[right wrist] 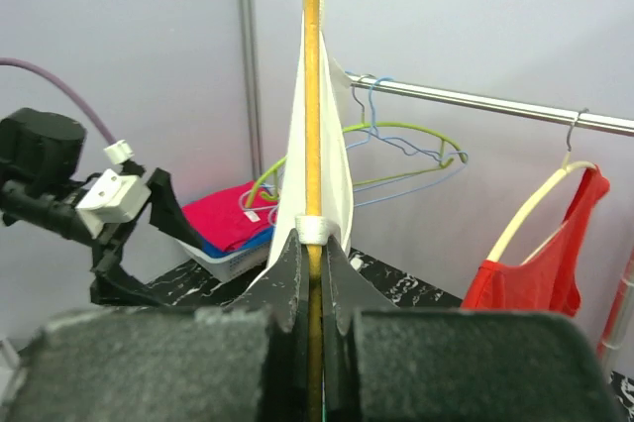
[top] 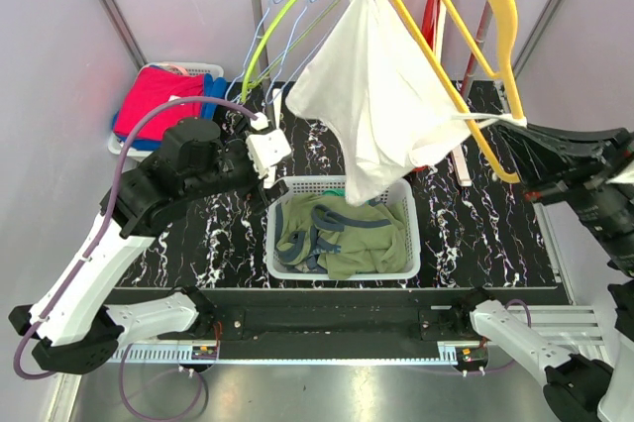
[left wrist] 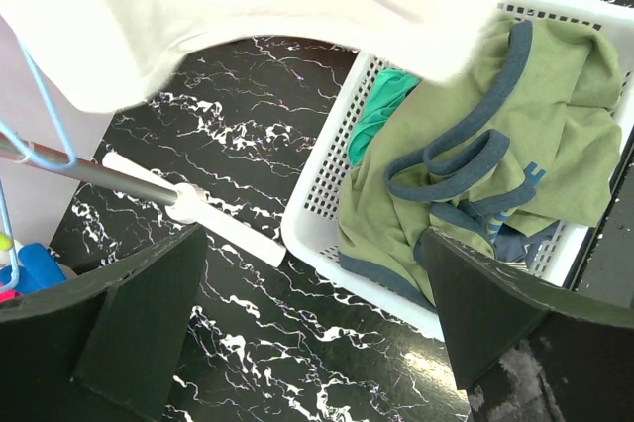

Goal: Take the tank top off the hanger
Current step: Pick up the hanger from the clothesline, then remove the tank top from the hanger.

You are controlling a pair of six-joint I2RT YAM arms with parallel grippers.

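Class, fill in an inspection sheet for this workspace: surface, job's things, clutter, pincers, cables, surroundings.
Surface: black marbled table.
Job's things: white tank top draped on yellow hanger.
Clutter: white basket of green clothes; back basket with red clothes; empty hangers; red garment on rail.
Pincers: left pincer open, apart from tank top; right pincer shut on yellow hanger.
Cables: purple cable on left arm.
Surroundings: lilac walls.

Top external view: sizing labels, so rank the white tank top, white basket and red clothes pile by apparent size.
1. white tank top, though it hangs nearer the camera.
2. white basket.
3. red clothes pile.
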